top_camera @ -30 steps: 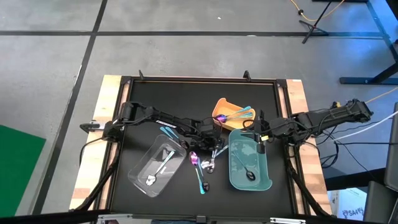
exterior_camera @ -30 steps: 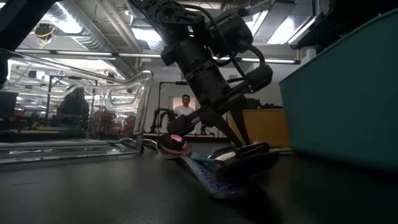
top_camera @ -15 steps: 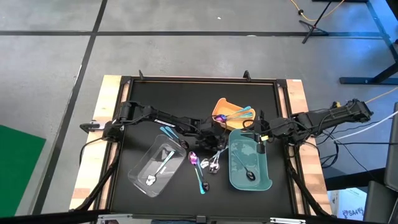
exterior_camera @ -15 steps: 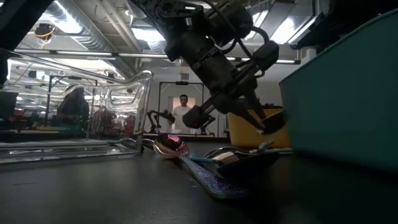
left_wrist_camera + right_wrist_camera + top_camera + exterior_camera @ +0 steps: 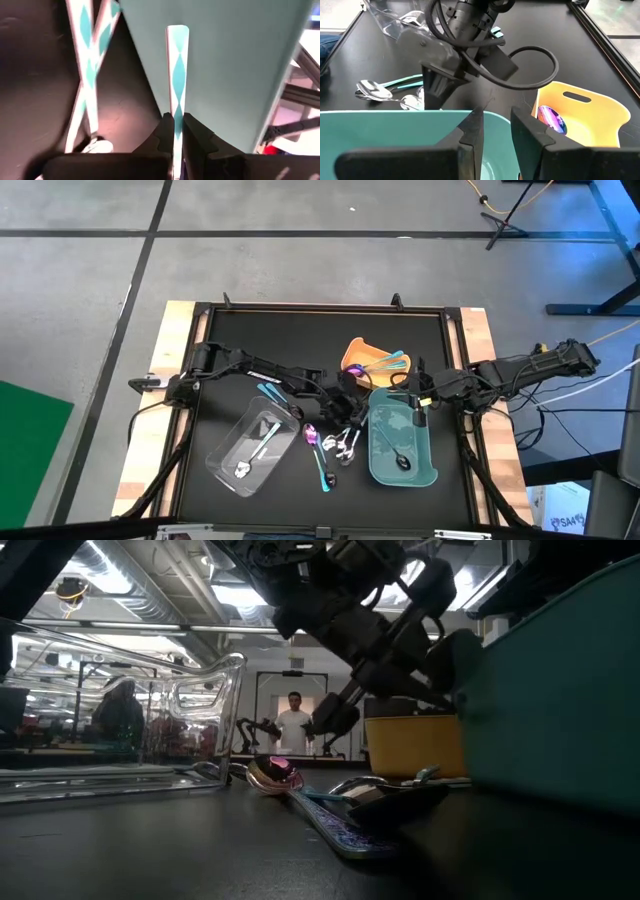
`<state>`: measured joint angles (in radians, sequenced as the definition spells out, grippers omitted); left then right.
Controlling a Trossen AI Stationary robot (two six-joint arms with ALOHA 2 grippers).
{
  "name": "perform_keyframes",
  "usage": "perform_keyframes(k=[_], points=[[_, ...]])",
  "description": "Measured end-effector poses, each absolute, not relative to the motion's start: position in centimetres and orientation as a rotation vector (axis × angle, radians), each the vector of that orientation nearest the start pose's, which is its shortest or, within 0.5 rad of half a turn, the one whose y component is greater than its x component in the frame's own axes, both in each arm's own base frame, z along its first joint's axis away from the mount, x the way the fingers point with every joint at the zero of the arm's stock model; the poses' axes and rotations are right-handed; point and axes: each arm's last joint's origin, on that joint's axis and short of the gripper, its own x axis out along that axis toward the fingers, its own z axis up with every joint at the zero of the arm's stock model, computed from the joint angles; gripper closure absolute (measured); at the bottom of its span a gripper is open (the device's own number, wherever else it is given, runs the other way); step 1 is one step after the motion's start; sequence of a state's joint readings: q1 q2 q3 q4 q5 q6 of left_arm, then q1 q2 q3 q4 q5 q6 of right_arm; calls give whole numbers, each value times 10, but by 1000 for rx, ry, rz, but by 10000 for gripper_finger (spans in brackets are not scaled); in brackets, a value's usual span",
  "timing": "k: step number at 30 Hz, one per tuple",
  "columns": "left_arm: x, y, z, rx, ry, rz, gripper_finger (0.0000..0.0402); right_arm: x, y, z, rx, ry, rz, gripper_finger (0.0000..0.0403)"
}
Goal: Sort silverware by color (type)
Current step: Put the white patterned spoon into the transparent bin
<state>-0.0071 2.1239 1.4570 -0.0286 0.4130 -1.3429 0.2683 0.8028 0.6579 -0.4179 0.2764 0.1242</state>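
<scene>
While the clear tray (image 5: 252,446) sits at lower left of the high view with a silver spoon (image 5: 243,469) inside, we see two teal-handled pieces (image 5: 270,393) just above it on the black table (image 5: 250,340); at centre the left gripper (image 5: 347,402) hangs beside the teal tray (image 5: 425,472), its fingers (image 5: 196,141) pinched tight on a utensil with a teal diamond-patterned handle (image 5: 177,100), raised off the table; below it a loose cluster of silverware (image 5: 332,448), silver and iridescent, lies between the clear and teal trays; the yellow tray (image 5: 358,351) at upper centre holds iridescent and teal-handled pieces (image 5: 385,364); a dark spoon (image 5: 402,462) rests in the teal tray; at right the right gripper (image 5: 417,408) hovers over that tray's upper rim, fingers (image 5: 470,131) partly apart, gripping nothing we can see.
</scene>
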Motion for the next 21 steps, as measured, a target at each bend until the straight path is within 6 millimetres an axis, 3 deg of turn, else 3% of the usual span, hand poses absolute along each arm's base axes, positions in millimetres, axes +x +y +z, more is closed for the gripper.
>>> perform_keyframes(k=[7, 16, 21], points=[[467, -14, 172, -1352, 768, 25, 392, 165, 37, 266, -30, 539, -41, 317], [467, -8, 172, -1347, 775, -2, 392, 165, 37, 266, -30, 539, -41, 317], [463, 0, 186, -1291, 750, -15, 392, 165, 37, 266, -30, 540, -42, 317]])
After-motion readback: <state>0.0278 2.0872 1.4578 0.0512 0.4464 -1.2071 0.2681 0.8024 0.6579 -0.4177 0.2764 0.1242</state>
